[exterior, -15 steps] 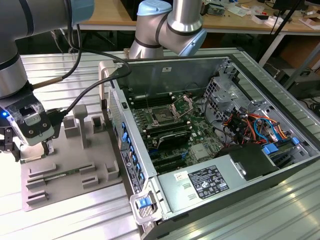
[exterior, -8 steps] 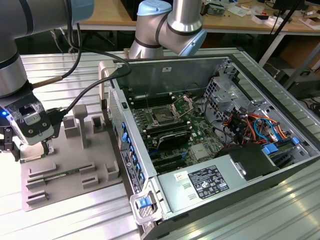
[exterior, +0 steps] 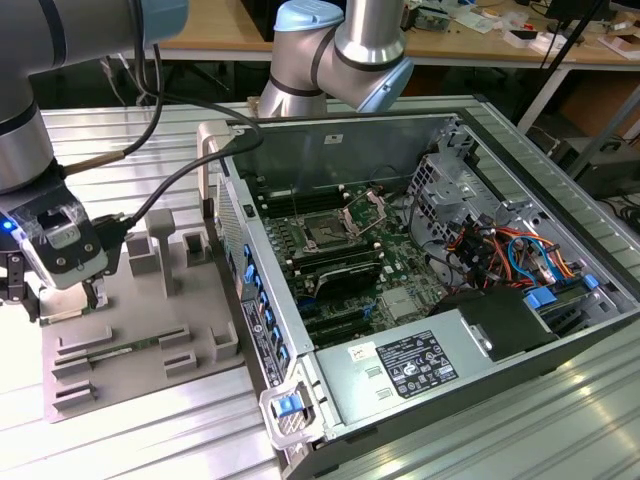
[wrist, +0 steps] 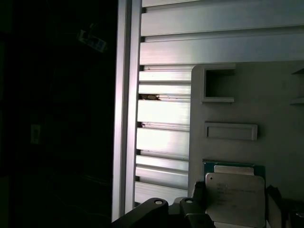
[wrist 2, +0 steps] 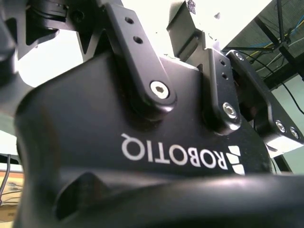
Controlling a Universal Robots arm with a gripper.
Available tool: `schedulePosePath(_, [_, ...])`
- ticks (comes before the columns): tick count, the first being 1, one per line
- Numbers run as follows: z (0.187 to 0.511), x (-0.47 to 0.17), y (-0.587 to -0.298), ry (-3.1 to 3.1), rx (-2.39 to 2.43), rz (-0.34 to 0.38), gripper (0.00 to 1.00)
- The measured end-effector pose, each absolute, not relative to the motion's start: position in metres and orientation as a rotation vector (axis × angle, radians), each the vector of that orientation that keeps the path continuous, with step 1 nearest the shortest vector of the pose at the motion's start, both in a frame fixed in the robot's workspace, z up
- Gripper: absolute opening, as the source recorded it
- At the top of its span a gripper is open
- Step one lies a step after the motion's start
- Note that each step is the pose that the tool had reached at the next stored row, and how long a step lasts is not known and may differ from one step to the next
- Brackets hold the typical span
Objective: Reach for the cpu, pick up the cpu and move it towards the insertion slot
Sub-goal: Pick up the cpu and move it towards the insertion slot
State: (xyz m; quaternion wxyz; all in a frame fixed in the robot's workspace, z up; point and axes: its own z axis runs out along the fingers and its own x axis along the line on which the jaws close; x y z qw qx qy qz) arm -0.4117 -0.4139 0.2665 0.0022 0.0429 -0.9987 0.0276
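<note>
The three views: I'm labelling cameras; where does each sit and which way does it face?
Exterior view: off the arm, looking down on grey tray, open computer case, arm, gripper.
Second wrist view: at the wrist, close against the gripper's black body.
First wrist view: at the wrist, facing the cpu on the tray.
Shared: exterior and first wrist views show the tray.

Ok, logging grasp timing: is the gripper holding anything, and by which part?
Cannot be told. The gripper is down at the cpu on the grey tray, but a grip isn't visible.
</note>
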Motion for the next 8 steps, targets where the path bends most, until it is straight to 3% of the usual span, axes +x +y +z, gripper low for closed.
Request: schedulePosePath(8, [0.2692, -0.4117, -0.4139, -3.133, 0.135, 0.086, 0.55])
